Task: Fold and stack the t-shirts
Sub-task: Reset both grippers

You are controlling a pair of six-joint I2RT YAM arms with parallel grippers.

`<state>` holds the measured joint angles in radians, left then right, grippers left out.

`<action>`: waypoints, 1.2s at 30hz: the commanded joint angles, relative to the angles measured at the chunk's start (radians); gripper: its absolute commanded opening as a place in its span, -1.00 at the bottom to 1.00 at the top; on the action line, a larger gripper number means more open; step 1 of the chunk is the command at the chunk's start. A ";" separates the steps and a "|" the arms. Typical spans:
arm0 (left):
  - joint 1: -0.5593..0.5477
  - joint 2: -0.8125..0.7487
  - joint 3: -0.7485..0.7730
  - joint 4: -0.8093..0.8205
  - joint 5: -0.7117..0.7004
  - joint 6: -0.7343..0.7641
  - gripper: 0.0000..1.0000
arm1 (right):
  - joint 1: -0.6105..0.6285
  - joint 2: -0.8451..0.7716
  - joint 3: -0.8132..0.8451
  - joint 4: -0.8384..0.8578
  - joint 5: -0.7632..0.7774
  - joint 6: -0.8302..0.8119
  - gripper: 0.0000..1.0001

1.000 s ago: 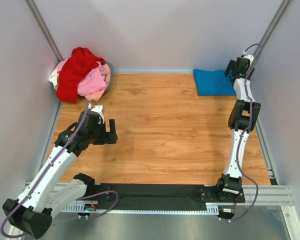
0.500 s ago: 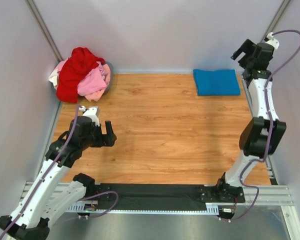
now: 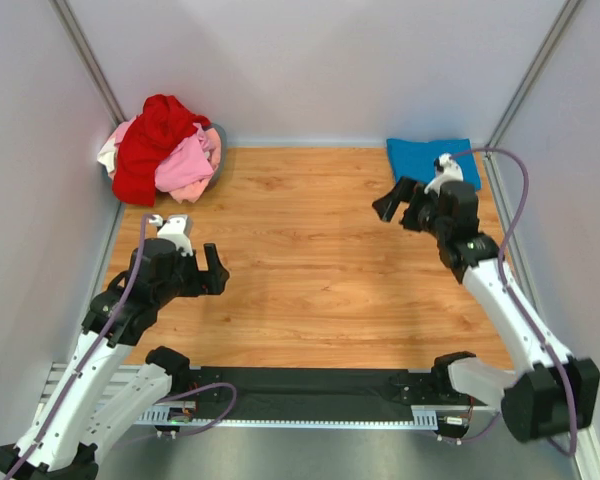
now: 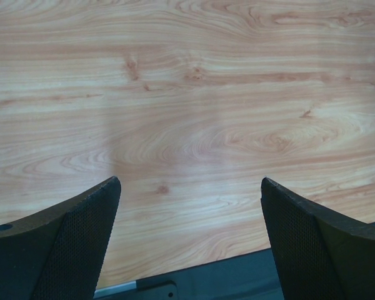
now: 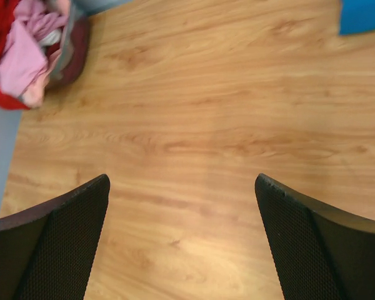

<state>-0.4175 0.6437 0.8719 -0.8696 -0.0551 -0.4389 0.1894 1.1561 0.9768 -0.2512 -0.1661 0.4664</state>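
The middle of the wooden table [image 3: 310, 290] lies bare, open to passage. A heap of t-shirts [image 3: 160, 150] fills the far left corner; a folded blue t-shirt [image 3: 420, 160] lies flat at far right.

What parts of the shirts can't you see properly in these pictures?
- Whitish shirt: in the top view it is mostly buried under the red shirt, so only a sliver shows.
- Shirt pile: in the right wrist view it is blurred and cut off by the top-left corner.
- Blue shirt: in the right wrist view the top edge cuts off all but a corner.
- Left wrist view: no shirts at all, just table.
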 commanded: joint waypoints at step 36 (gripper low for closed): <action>-0.001 -0.130 0.033 0.176 -0.325 0.137 0.80 | 0.136 -0.799 -0.543 0.099 0.028 0.310 1.00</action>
<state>-0.4175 0.4675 0.8585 -0.6609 -0.3664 -0.3523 0.3202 0.2970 0.3950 -0.1963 -0.1387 0.7483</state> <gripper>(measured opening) 0.917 0.998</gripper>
